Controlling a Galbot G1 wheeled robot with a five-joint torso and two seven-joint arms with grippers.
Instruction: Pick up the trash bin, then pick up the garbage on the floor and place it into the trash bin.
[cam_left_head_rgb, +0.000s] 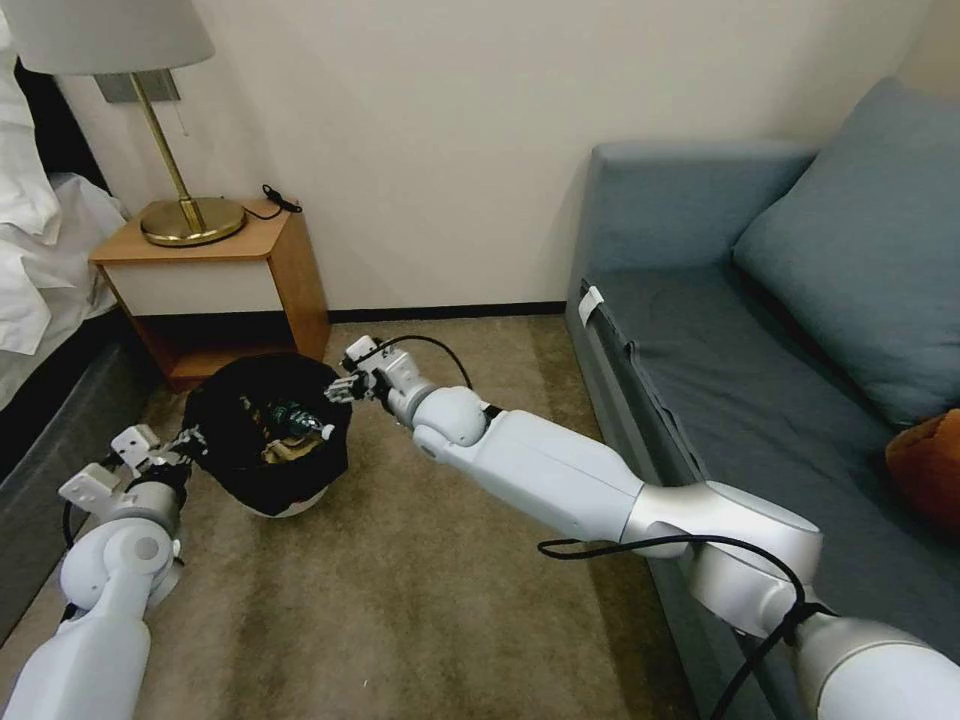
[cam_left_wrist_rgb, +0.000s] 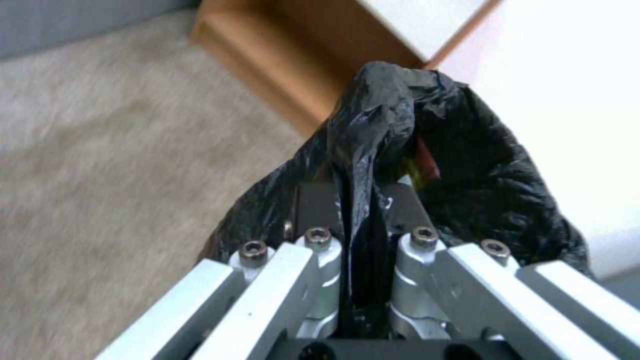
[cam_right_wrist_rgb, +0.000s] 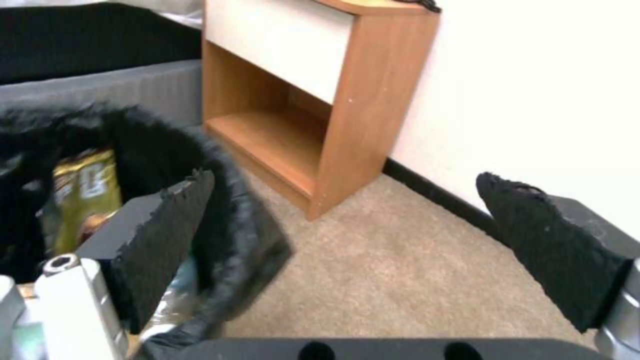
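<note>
The trash bin (cam_left_head_rgb: 300, 482) is a small white tub lined with a black bag, low over the floor (cam_left_head_rgb: 420, 590) in front of the nightstand. My left gripper (cam_left_head_rgb: 188, 440) is at its left rim, shut on a fold of the black bag (cam_left_wrist_rgb: 480, 195); the left wrist view shows the plastic pinched between the fingers (cam_left_wrist_rgb: 313, 200). My right gripper (cam_left_head_rgb: 340, 388) hovers open at the bin's right rim (cam_right_wrist_rgb: 230, 200), holding nothing. Inside the bin lies garbage: a clear bottle with a green label (cam_left_head_rgb: 295, 418), tan paper (cam_left_head_rgb: 283, 450) and a yellow-brown wrapper (cam_right_wrist_rgb: 87, 195).
A wooden nightstand (cam_left_head_rgb: 225, 285) with a brass lamp (cam_left_head_rgb: 190, 215) stands against the wall just behind the bin. A bed (cam_left_head_rgb: 40, 300) borders the left side. A blue sofa (cam_left_head_rgb: 740, 360) runs along the right. Open carpet lies between them.
</note>
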